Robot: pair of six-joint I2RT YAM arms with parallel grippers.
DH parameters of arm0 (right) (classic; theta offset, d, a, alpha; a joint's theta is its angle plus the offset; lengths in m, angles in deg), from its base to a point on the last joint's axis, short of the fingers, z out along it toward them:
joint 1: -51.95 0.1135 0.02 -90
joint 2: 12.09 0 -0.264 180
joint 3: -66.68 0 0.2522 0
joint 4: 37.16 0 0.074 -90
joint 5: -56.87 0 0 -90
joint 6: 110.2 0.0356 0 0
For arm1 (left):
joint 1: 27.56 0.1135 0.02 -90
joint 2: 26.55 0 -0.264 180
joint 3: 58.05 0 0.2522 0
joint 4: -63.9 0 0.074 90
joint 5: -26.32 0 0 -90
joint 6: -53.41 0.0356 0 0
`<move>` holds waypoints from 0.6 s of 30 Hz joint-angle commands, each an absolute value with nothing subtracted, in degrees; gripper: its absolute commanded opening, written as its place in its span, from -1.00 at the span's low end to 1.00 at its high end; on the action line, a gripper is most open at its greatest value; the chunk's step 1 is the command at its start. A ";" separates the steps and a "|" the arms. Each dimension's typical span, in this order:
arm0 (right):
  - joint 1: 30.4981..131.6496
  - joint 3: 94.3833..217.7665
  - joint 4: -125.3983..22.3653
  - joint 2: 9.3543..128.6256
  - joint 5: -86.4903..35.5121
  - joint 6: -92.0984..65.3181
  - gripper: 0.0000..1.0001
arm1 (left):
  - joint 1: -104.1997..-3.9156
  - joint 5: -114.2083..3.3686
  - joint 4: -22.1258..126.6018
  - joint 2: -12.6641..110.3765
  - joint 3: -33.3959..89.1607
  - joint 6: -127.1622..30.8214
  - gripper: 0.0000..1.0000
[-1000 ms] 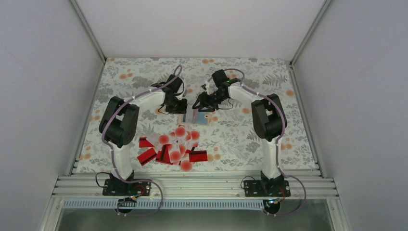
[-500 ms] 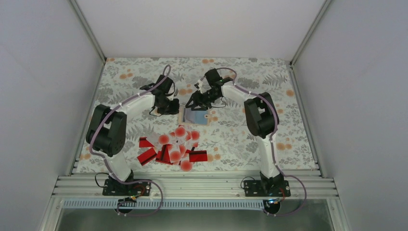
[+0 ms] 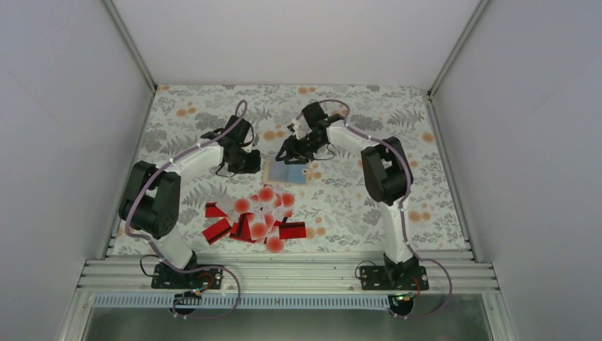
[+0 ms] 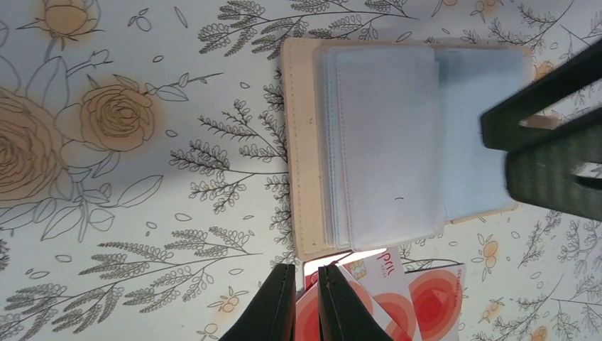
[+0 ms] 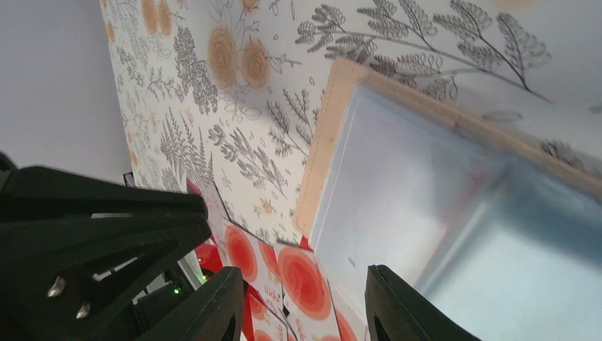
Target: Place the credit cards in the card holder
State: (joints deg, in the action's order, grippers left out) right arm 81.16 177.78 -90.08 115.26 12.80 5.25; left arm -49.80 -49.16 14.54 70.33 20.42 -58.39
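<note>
Cards (image 3: 257,217) heaped on bench (image 3: 341,206) just near of open card holder (image 3: 287,171); probably light, stiff, slick, best pinched by an overhanging edge. Left gripper (image 4: 307,298) nearly closed, empty; right gripper (image 5: 305,298) spread open above holder.

Matt stitched leather-like card holder (image 4: 397,142), glossy credit cards (image 3: 255,220), smooth printed table (image 4: 106,213)

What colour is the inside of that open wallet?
The wallet is pale blue-grey inside; left wrist view.

Red print on credit card (image 4: 378,275), seemingly unreadable
</note>
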 commanded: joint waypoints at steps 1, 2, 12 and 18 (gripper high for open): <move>80.28 174.08 -91.67 107.91 8.48 2.95 -0.12 | -49.53 -46.63 18.66 71.70 19.58 -57.25 -0.78; 80.02 172.70 -91.58 106.87 7.66 2.85 -0.12 | -49.53 -45.69 19.77 72.49 19.44 -57.06 -0.78; 78.34 160.47 -89.13 98.24 5.00 2.24 -0.11 | -49.53 -42.95 21.10 78.13 23.47 -55.14 -0.74; 78.37 155.79 -88.13 94.34 6.84 -1.64 -0.09 | -49.66 -46.44 17.84 72.69 21.10 -53.73 -0.40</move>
